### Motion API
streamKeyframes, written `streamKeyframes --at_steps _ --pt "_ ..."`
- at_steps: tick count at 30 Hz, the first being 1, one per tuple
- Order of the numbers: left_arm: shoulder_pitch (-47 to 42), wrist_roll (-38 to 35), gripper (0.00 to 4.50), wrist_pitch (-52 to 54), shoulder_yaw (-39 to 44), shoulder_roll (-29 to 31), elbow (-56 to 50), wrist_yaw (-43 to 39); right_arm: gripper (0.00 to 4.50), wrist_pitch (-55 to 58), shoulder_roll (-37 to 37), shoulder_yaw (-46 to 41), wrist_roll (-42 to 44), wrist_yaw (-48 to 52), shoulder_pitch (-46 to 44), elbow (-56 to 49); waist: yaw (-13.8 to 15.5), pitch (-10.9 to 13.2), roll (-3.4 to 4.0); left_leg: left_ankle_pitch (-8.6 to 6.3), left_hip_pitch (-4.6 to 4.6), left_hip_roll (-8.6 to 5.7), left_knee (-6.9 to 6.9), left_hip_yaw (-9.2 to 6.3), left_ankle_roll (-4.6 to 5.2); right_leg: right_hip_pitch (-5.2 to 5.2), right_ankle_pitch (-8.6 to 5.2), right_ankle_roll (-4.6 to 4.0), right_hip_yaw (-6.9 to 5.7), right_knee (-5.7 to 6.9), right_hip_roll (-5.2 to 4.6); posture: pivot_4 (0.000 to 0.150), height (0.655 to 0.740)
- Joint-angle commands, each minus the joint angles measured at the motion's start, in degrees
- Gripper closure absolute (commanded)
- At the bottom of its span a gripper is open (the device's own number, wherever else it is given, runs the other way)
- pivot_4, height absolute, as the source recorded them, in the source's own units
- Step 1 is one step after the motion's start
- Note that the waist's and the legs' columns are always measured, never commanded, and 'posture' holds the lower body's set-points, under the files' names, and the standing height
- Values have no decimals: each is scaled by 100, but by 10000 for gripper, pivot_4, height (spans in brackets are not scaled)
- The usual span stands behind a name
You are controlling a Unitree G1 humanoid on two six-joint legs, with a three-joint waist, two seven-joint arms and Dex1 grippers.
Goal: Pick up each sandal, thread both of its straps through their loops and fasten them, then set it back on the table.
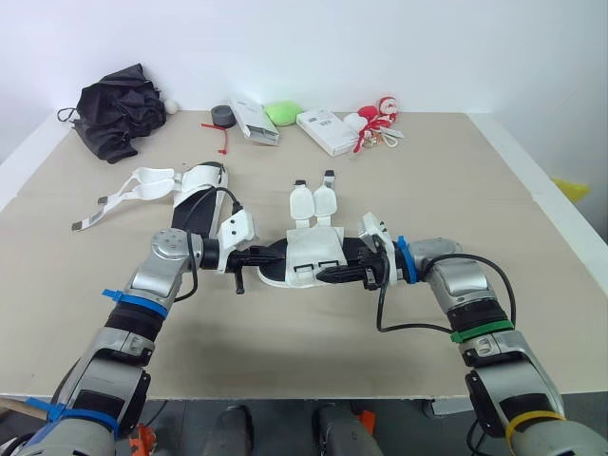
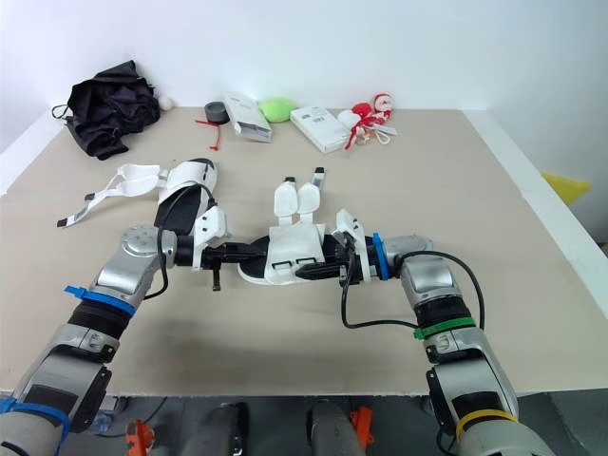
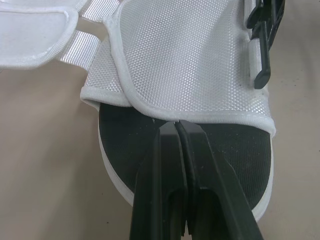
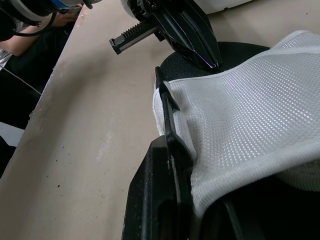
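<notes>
Right gripper (image 1: 326, 275) jaws pinch the sandal (image 1: 312, 249) by its limp mesh upper; left gripper (image 1: 275, 256) jaws sit pressed together at the hem. The stiff sole likely offers the firmer hold.

The sandal (image 4: 260, 100) flap hides half my right claw (image 1: 326, 275); a person (image 4: 17, 47) is cut off at the edge.

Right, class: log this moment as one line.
centre sandal: straps unfastened | left gripper: shut, tips at edge of mesh upper | right gripper: shut on mesh upper | other sandal: lying open, rear left
</notes>
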Motion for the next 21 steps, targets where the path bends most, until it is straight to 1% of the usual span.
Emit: streamKeyframes --at_steps 1,3,6,7,11,13,19,21 --pt "227 316 44168 48 -266 -90 377 53 45000 41 4 -204 273 0 6 -114 6 0 0 0 0 0 1 0 0 1 0 0 0 0 0 1500 7400" --pt "235 365 44168 -1 -307 -149 540 87 45000 43 11 -207 278 -14 3 -110 13 -1 0 0 2 0 3 0 0 3 1 -1 0 1 0 1500 7400" --pt "245 923 44168 -531 -650 -119 1403 264 45000 49 52 -217 285 -87 -30 -109 28 -10 -3 0 10 0 8 0 0 13 2 -1 0 1 0 1500 7400" --pt "264 1000 44168 -647 -696 -117 1557 248 45000 65 61 -223 297 -111 -27 -133 29 -21 -3 0 22 -1 12 0 0 26 2 -2 0 1 0 1500 7400" --pt "263 894 44168 -754 -647 -173 1727 108 45000 99 55 -215 305 -159 23 -228 30 -58 6 3 45 -2 20 2 3 49 5 -8 2 0 -2 1500 7400" --pt "264 906 44168 -820 -660 -182 1789 74 45000 121 17 -211 299 -167 69 -262 31 -80 7 5 45 -3 25 3 4 49 -5 -30 3 0 -2 1500 7400" --pt "215 742 44168 -833 -598 -300 1771 -148 45000 127 -20 -218 287 -166 105 -269 38 -144 7 1 43 -4 15 0 3 49 -7 -7 2 0 -2 1500 7400" --pt "179 577 44168 -762 -572 -375 1612 -391 45000 144 -17 -220 290 -173 92 -278 42 -148 7 0 43 -6 13 -1 3 48 -9 -5 1 0 -3 1500 7400"
